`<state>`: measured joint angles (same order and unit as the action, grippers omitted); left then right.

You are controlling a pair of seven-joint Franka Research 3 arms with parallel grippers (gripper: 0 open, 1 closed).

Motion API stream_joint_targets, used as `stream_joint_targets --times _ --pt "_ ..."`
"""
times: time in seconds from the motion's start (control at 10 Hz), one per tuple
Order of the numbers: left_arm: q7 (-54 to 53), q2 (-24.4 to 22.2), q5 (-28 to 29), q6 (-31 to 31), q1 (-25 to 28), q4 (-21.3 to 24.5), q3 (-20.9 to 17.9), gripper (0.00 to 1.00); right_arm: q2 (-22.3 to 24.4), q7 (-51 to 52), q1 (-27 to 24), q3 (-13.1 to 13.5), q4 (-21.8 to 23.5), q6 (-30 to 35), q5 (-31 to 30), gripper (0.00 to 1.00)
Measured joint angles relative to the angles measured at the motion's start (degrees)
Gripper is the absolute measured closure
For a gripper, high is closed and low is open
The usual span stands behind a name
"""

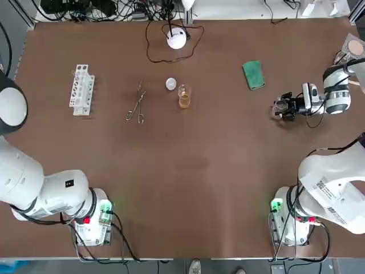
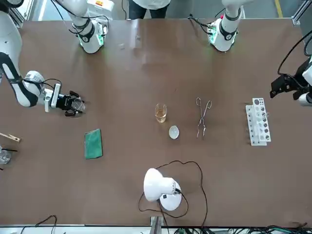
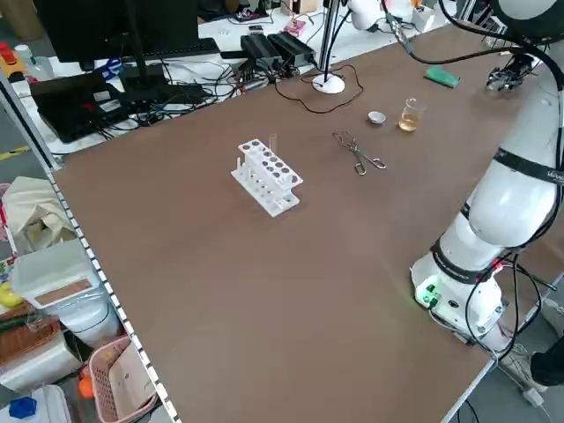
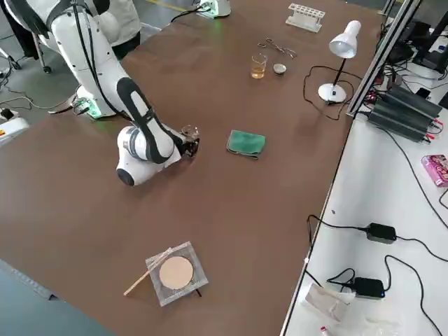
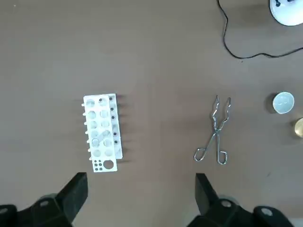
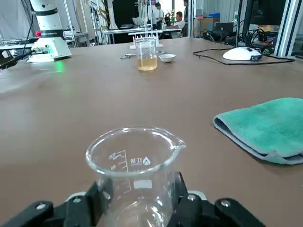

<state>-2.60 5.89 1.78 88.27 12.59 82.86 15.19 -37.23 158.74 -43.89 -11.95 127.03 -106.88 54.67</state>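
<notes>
- Right wrist view is showing the right gripper [image 6: 138, 191] pinching an empty glass beaker [image 6: 135, 151] by its lower wall, one finger [image 6: 100, 196] pressing on each side. The low grip is probably leaving the spouted rim free and the glass balanced.
- That gripper's wrist is lying almost flat over the table [image 1: 217, 188], so the beaker is standing upright right at the tabletop. The fingers are hiding its base, so I cannot tell whether it is touching the surface.
- A folded green cloth [image 6: 265, 125] is lying near, ahead of the fingertips and off to one side, apart from the beaker.
- Well ahead of the same fingertips, a second beaker holding amber liquid [image 6: 146, 55] and a small white dish [image 6: 166, 57] are standing close together.
- The left gripper [image 5: 137, 189] is hovering high with its fingers [image 5: 75, 189] spread wide, gripping nothing.
- A white test-tube rack [image 5: 102, 132] is sitting almost straight below it, and metal tongs [image 5: 215, 135] are lying farther off to the side.
- In the top view the left arm is covering its own gripper. A mesh pad [image 1: 353, 47] behind the right gripper's wrist is being cut off by the picture's edge.
</notes>
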Motion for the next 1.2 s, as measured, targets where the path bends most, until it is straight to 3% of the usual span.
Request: stream_joint_targets --times 0.7,1.2 --pt "0.0 0.0 0.0 0.3 0.0 0.0 0.0 0.00 -0.8 0.1 0.0 0.1 -0.4 0.2 -0.5 0.41" --pt "0.0 0.0 0.0 0.3 0.0 0.0 0.0 0.00 -0.9 0.2 0.0 0.1 -0.4 0.5 -0.6 0.28"
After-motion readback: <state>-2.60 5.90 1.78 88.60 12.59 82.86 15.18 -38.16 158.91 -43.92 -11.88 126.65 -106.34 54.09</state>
